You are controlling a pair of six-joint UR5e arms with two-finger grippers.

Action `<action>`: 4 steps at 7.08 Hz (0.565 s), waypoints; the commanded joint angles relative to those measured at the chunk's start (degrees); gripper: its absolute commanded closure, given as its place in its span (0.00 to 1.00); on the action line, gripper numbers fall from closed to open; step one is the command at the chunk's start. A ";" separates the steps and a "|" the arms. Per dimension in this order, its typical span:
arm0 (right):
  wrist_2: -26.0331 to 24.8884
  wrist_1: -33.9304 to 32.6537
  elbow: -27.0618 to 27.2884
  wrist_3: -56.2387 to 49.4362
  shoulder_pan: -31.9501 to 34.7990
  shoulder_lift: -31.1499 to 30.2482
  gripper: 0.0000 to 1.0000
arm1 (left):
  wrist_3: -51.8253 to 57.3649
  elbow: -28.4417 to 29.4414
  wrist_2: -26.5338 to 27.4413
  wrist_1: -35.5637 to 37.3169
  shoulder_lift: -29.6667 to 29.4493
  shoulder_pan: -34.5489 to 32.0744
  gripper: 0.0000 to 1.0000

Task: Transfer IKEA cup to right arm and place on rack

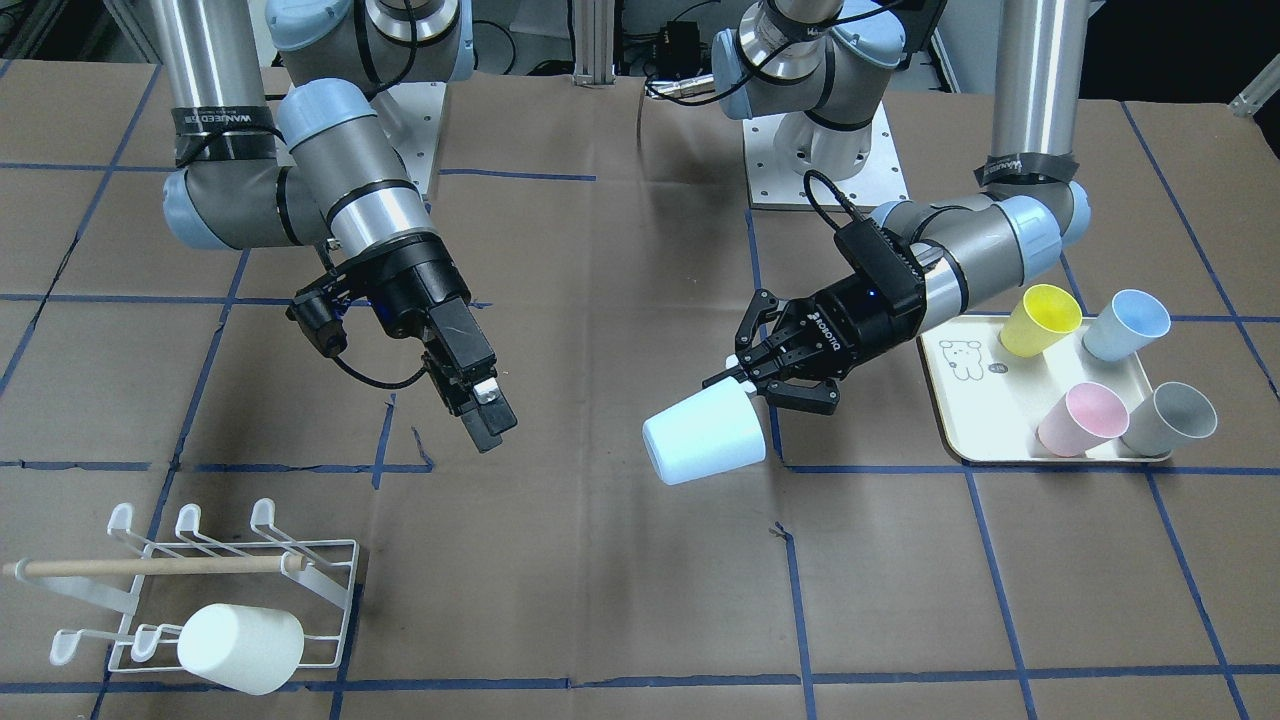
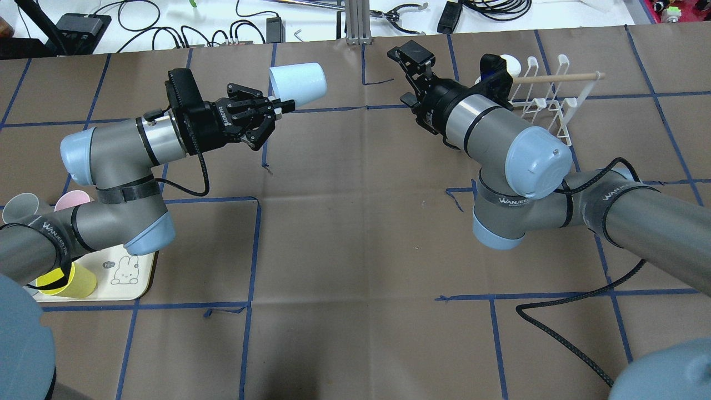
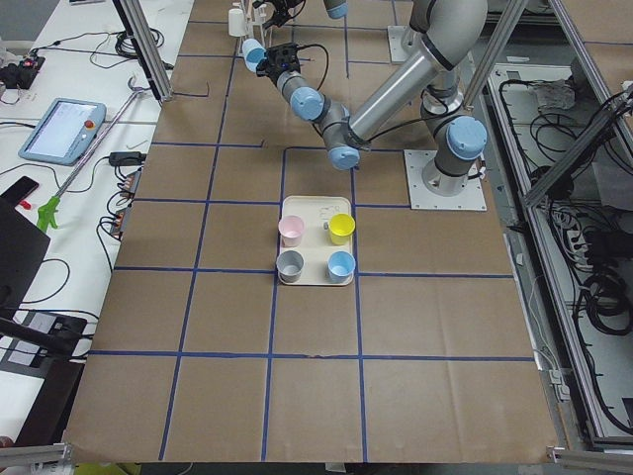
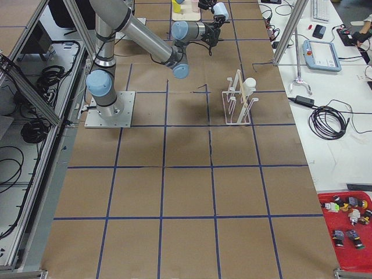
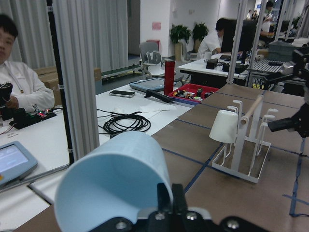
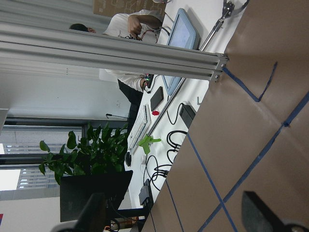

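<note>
While the left pincer (image 1: 745, 385) grips the pale blue IKEA cup (image 1: 695, 435) by the wall at its mouth, with one finger seen inside the rim in the left wrist view, the cup lies nearly flat in the air above the bench (image 1: 600, 610). Its long axis runs from the held mouth out to the closed bottom. That bottom points toward the right arm's half of the bench and a little toward the operators' edge.

The right pincer (image 1: 488, 418) is spread wide with nothing in it; its own wrist view shows the two tips far apart. It hangs across the middle of the bench, well apart from the cup, and tilts down toward it.

So the free end of the cup faces the taker. To my eye the right pincer has to cross that gap and close across the body near the bottom, square to the axis and clear of the left fingers. The rack (image 1: 230, 590), with a white cup (image 1: 240, 648) on one peg, stands on the right arm's (image 1: 340, 190) side, well away from the left.
</note>
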 commanded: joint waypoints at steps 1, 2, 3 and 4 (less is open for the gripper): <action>1.32 -0.15 -0.14 5.83 0.01 0.29 0.00 | -0.09 -0.78 -0.25 0.33 -0.28 -1.19 0.94; 1.32 -0.07 -0.32 5.84 0.10 0.38 0.00 | -0.09 -0.78 -0.17 0.33 -0.45 -1.46 0.94; 1.32 0.02 -0.41 6.01 0.45 0.47 0.00 | -0.17 -0.69 0.09 0.33 -0.45 -1.64 0.94; 1.06 0.02 -0.41 6.19 0.80 1.00 0.00 | -0.17 -0.69 0.27 0.33 -0.46 -1.73 0.93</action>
